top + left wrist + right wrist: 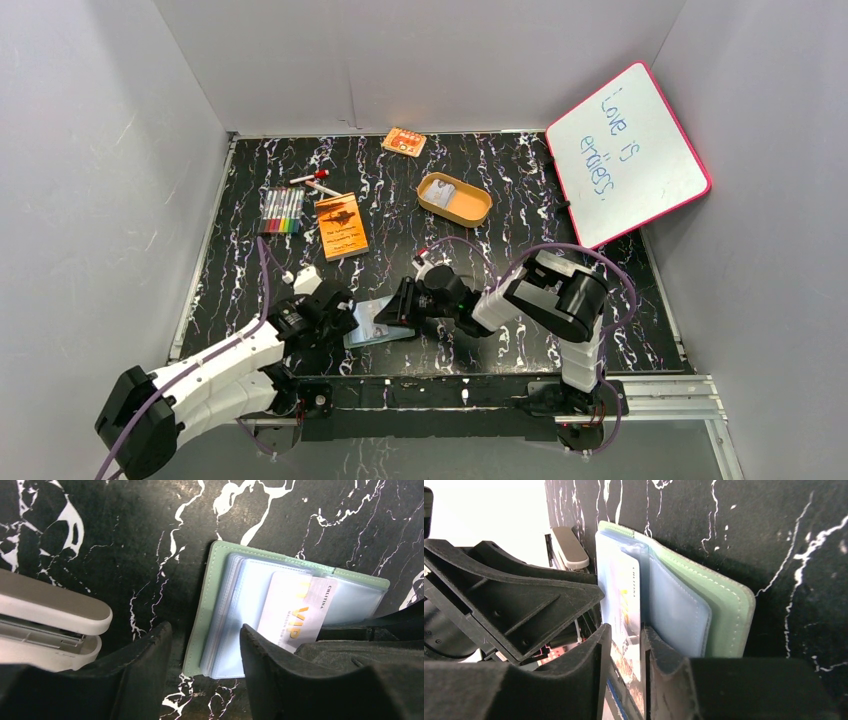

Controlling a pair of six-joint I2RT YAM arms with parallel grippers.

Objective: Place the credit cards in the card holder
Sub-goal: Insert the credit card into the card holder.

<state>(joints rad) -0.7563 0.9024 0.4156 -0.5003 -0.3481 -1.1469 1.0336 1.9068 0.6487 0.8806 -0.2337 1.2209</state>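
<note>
The bench is overlooked from above, behind; the card holder is seen closely beyond the left claw and the right claw.

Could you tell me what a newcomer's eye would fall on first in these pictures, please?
Probably the pink-framed whiteboard, leaning against the right wall with blue handwriting on it. Next, the left gripper and right gripper meeting at the table's near edge over the open green wallet. There a VIP card sits partly in a clear pocket, between the right jaws.
</note>
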